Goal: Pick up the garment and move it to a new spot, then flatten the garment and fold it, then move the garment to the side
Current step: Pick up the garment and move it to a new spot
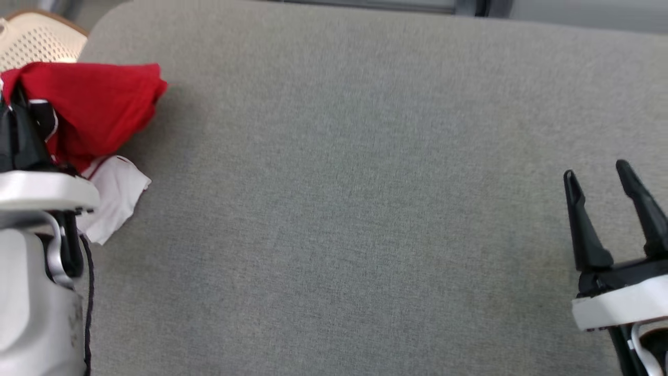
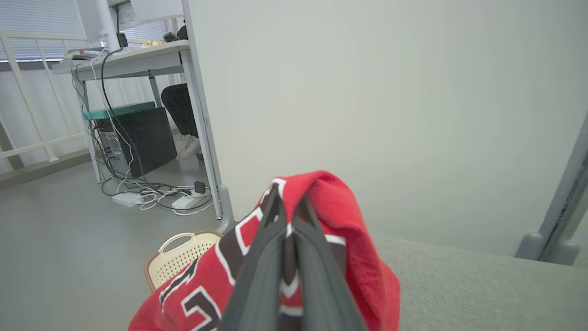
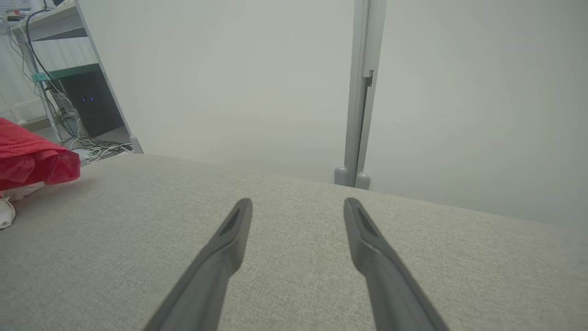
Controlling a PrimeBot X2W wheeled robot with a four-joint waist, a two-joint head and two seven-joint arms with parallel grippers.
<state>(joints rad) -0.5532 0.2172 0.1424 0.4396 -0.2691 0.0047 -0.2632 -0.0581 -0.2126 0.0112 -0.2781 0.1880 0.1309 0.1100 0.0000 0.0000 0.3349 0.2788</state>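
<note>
**A:** What is the right arm's end showing in the head view?

**B:** Two long black fingers (image 1: 584, 230) are tapering to points above a black base. A white collar (image 1: 621, 305) is ringing the wrist, and a silver-grey bracket (image 1: 644, 355) is curving beneath it.

**A:** And the left arm?

**B:** A pale grey forearm shell (image 1: 26, 303) is sitting under a white ring (image 1: 42, 190), with a thin black cable (image 1: 90, 292) hanging along its side. In the right wrist view, the fingers are appearing matte dark grey and grooved near the tips.

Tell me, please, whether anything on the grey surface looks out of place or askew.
The red garment sits crumpled at the left edge of the grey surface, white part poking out, pinched by the shut left pincer. That fits the pick-up; nothing looks damaged or spilled.
</note>
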